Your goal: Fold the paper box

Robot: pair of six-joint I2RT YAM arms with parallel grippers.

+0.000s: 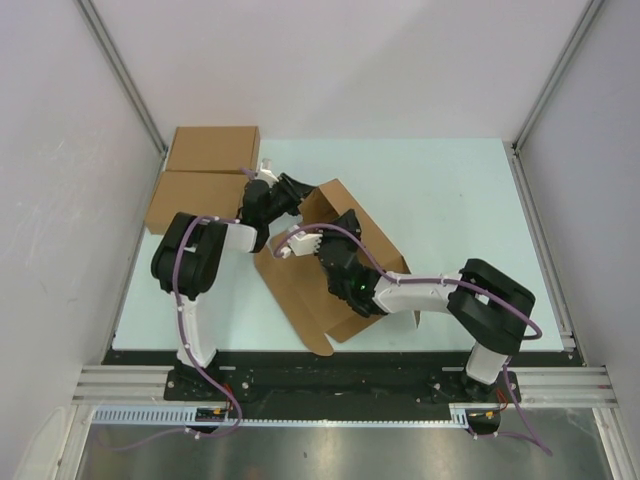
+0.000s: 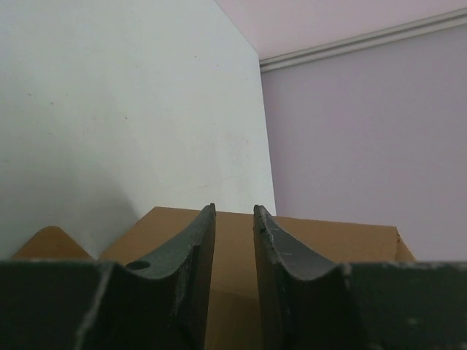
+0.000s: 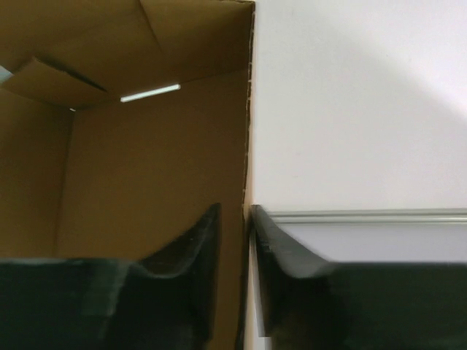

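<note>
Closest of all are the dark fingers (image 3: 197, 248) of the right gripper (image 3: 235, 211). They fill the bottom of the right wrist view. They stand a little way apart. A thin wall of the paper box (image 3: 146, 182) comes down between them, edge on. The edge sits right against one finger, and there is a small gap to the other, so they do not squeeze it. To the left of that edge is the brown inside of the box, with a folded corner and a bright slit of light.

The left gripper (image 2: 233, 210) is open a little too, with a thin gap between its two fingers (image 2: 182, 255). Brown card from the box shows through the gap and past the tips. I cannot tell if the fingers touch it. Nothing is pinched between them that I can see.

From above, the box lies near the middle of the pale table (image 1: 450, 200), a bit to the left. It is partly folded, with some walls standing up. The right arm reaches across it from the right. The left arm bends over to its far left corner.

Two more brown boxes, a far one (image 1: 212, 148) and a near one (image 1: 195, 200), sit just beside each other at the far left corner of the table.
</note>
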